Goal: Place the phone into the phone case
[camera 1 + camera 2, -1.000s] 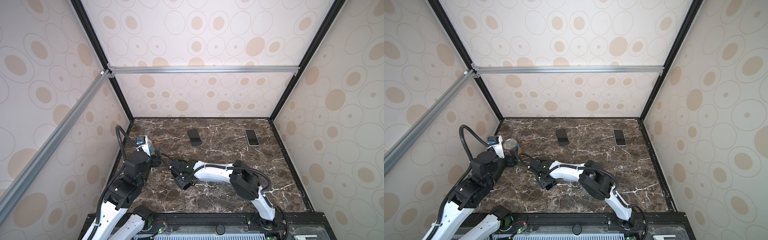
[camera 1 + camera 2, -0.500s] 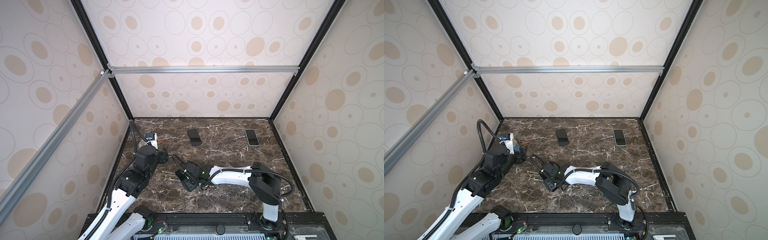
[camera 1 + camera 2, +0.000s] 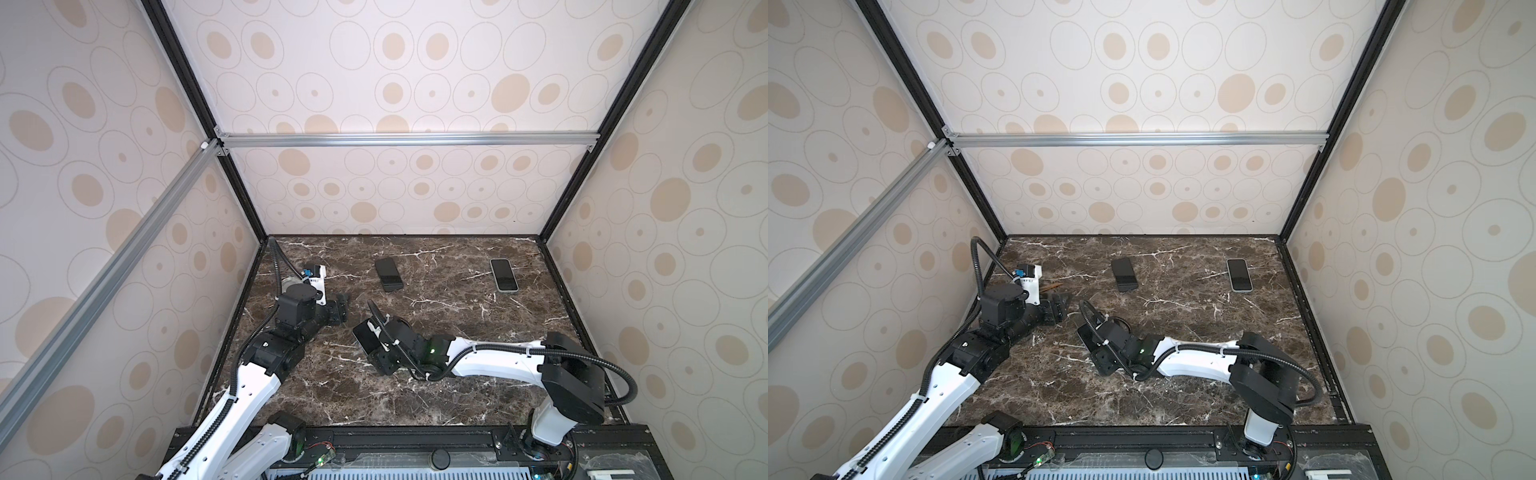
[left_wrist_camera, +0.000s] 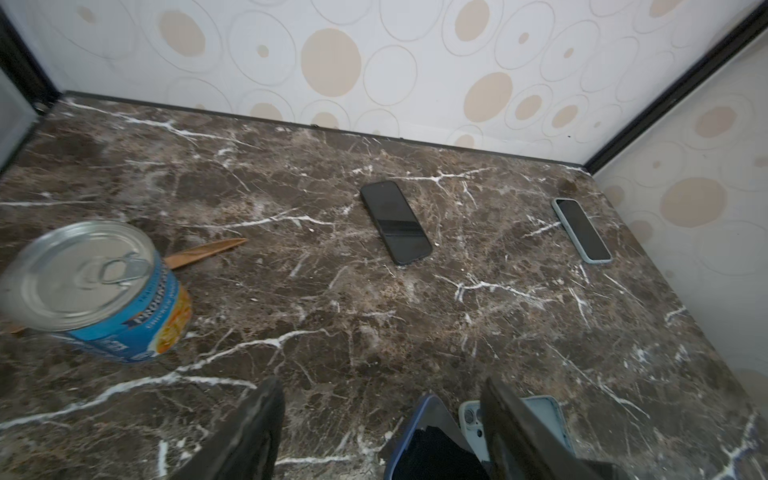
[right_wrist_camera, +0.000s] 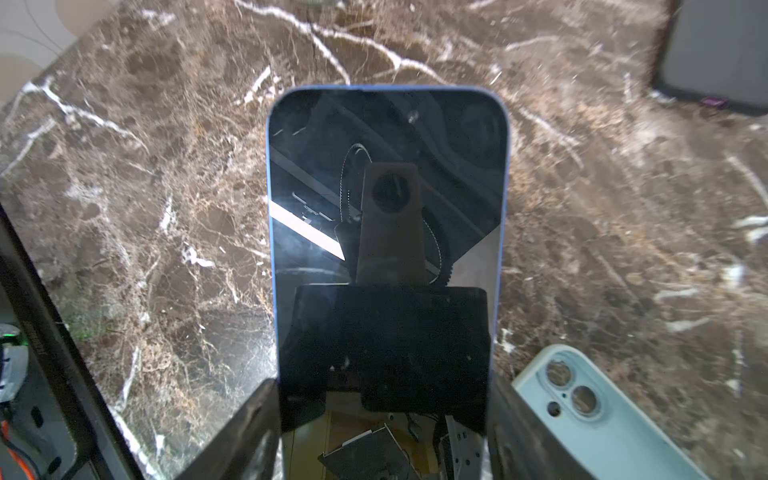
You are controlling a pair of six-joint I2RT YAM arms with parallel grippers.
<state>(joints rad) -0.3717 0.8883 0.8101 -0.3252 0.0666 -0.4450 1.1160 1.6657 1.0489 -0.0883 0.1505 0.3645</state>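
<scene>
The phone (image 5: 386,187), screen up, is clamped by its long edges in the right gripper (image 5: 382,419), near the middle of the table (image 3: 457,332) and seemingly tilted off it. The case (image 5: 590,415) lies just beside it, empty; I cannot tell which face is up. This looks like the carrying step, with insertion not yet begun. The next move calls for bringing the phone to the left gripper. The left gripper (image 4: 382,386), wide open and empty, is about to grip the phone. Far back lie a dark phone (image 3: 388,274) and a cased phone (image 3: 503,275); a sealed can (image 4: 95,286) stands at the left

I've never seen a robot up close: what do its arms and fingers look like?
The left arm and right arm are white links with chunky black joints; a ribbed black hose trails each. The right shows a green light. Fingers are flat, black.
</scene>
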